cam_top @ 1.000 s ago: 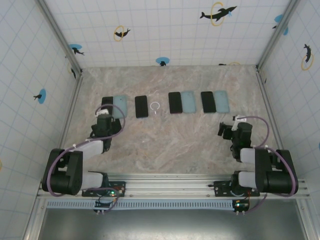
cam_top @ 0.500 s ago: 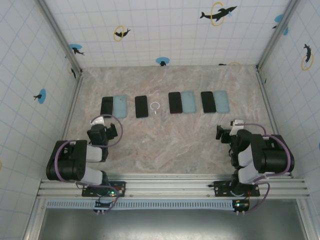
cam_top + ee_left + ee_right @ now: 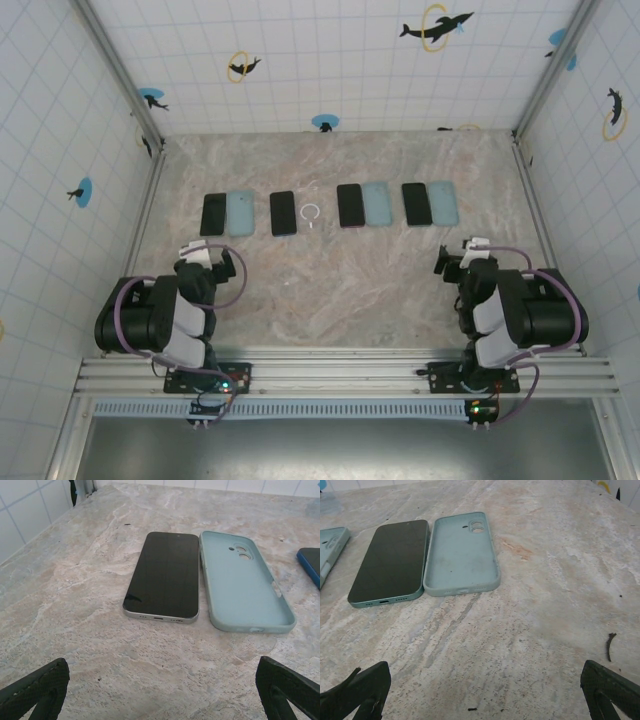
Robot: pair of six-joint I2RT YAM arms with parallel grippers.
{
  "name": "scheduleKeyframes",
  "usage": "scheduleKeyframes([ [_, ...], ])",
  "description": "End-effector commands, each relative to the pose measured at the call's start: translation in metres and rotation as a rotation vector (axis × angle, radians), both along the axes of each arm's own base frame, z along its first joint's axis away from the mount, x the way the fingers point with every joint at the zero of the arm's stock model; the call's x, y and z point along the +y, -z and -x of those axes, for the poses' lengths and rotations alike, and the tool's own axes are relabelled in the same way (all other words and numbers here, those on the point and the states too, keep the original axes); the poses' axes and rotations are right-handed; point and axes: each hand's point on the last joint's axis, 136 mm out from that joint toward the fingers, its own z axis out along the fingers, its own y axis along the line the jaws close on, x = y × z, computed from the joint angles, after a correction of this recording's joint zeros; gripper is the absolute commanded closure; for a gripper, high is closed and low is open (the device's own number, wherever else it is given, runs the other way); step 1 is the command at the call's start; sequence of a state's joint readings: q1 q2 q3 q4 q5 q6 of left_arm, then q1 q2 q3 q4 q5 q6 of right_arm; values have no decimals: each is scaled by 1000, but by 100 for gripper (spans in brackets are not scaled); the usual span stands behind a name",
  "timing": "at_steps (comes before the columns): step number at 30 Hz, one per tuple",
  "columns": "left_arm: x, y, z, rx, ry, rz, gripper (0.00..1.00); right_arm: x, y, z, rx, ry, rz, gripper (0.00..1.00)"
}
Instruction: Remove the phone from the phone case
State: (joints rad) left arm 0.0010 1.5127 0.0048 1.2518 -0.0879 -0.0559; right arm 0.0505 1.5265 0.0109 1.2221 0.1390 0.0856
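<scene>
Phone (image 3: 165,575) lies bare on the tabletop (image 3: 75,630) just beside its empty case (image 3: 245,580), so removal appears complete; left claw (image 3: 160,690) and right claw (image 3: 485,690) stand wide, empty.

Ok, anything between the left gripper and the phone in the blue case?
Nothing visible. The left gripper hangs open; the phone in the blue case lies ahead to its right, with bare tabletop between. The empty light-blue case sits just left of that line.

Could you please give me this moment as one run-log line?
left pincer open, empty | right pincer open, empty | leftmost phone lies beside empty leftmost case | rightmost phone lies beside empty rightmost case
</scene>
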Motion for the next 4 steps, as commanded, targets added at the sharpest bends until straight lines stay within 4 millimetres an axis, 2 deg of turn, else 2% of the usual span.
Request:
scheduleKeyframes([
  [1, -1, -6, 1, -30, 15, -2, 2, -5, -6, 0, -24, 20, 17, 0],
  [4, -1, -7, 0, -32, 16, -3, 2, -4, -6, 1, -27, 18, 16, 0],
])
